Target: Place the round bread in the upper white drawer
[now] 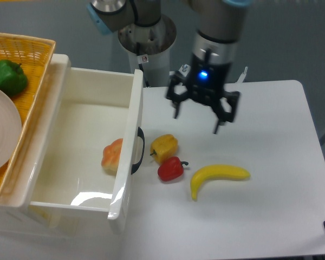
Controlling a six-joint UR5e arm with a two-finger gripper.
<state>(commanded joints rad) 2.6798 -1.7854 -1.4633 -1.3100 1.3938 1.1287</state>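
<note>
The round bread (112, 156), pale beige with an orange-pink side, lies inside the upper white drawer (81, 89), against its front wall behind the dark handle (138, 150). My gripper (197, 122) hangs open and empty above the table, to the right of the drawer and above the peppers. Its two dark fingers point down and stand well apart.
A yellow pepper (164, 147), a red pepper (171, 169) and a yellow banana (218, 177) lie on the white table just right of the drawer front. A yellow woven basket (27, 51) with a green pepper (7, 76) and a white plate (1, 132) sits at the left.
</note>
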